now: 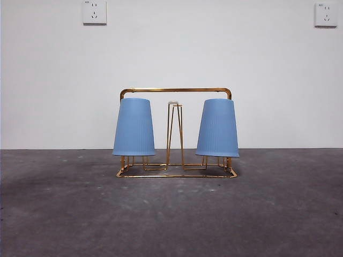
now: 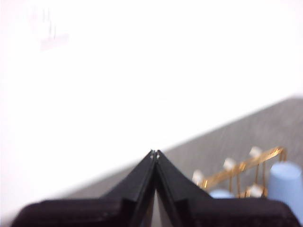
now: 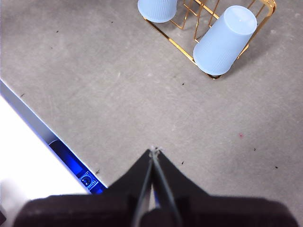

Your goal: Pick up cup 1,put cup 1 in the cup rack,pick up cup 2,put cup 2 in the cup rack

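Both blue cups (image 1: 134, 127) (image 1: 217, 127) sit inverted on cup rack (image 1: 176, 90) pegs. Left end effector (image 2: 155, 152) and right end effector (image 3: 154, 151) pressed together, clear. Cups look light, ribbed; grip sidewall.

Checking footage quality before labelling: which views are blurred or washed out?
Left wrist view: overexposed and soft, gold wire rack fuzzy behind the shut left gripper. Front view: sharp, evenly lit blue ribbed cups. Right wrist view: clear.

Two white wall sockets (image 1: 94, 12) (image 1: 326, 14) sit high on the pale wall (image 1: 53, 80) behind the grey table (image 1: 171, 214).
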`<state>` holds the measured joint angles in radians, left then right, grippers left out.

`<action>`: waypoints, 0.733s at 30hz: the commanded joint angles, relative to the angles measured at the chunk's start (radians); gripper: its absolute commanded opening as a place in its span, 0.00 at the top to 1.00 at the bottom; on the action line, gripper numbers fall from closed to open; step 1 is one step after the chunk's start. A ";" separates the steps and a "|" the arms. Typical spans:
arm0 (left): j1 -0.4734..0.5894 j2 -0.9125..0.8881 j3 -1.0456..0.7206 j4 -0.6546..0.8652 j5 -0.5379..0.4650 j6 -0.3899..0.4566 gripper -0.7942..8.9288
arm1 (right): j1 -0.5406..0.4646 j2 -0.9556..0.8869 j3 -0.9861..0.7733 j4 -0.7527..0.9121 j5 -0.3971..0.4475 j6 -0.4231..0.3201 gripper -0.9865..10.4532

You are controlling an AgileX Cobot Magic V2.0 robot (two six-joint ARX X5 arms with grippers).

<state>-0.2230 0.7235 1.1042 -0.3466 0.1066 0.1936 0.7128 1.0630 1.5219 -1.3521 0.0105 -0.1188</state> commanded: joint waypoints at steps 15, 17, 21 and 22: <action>0.175 -0.505 -0.839 0.213 0.102 -0.004 0.92 | 0.000 0.001 -0.006 -0.007 0.001 0.011 0.91; 0.175 -0.549 -0.892 0.213 0.098 -0.019 0.92 | 0.000 0.001 -0.006 -0.007 0.001 0.011 0.91; 0.175 -0.629 -0.982 0.212 0.099 -0.055 0.92 | 0.000 0.001 -0.006 -0.006 0.001 0.011 0.91; 0.175 -0.642 -0.998 0.212 0.099 -0.067 0.92 | 0.000 0.001 -0.006 -0.006 0.001 0.011 0.91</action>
<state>-0.0517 0.0914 0.1181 -0.1448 0.2016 0.1585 0.7128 1.0630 1.5219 -1.3521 0.0109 -0.1184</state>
